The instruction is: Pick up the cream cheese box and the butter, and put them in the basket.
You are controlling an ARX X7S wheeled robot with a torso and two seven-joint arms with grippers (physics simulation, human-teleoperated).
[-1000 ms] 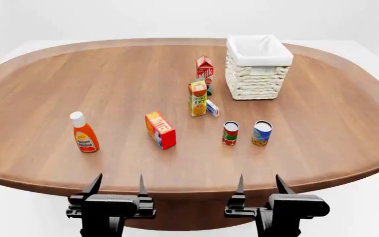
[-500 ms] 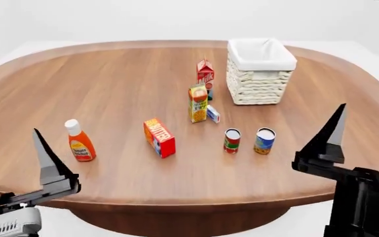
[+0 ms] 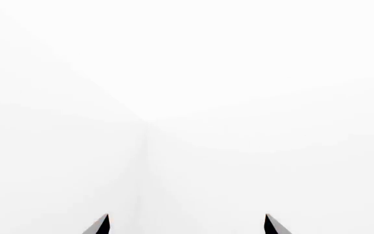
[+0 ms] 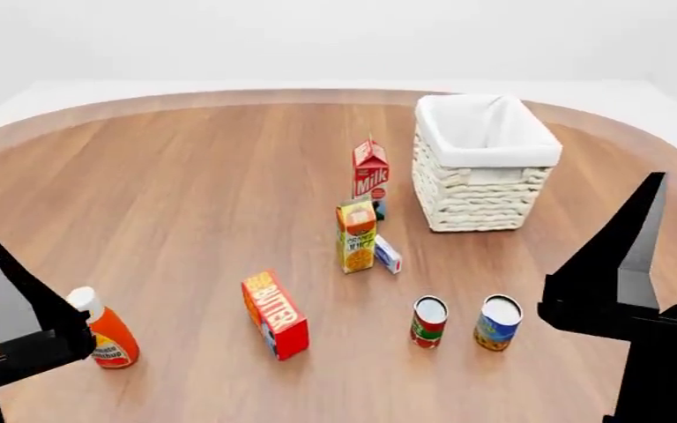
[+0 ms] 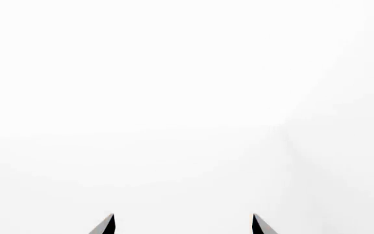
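Head camera downward; wrist cameras wallward.

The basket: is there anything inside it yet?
In the head view the basket shows only its white cloth liner; no item is visible inside. Its near wall hides part of the bottom, so a flat thing there could go unseen.

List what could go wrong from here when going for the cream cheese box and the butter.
1. The cream cheese box sits tight beside the juice carton, with the milk carton just behind; a reaching hand could topple them.
2. The butter stands on a narrow side and may tip when gripped.
3. Both wrist views show only white, so neither helps aim the left hand or right hand.
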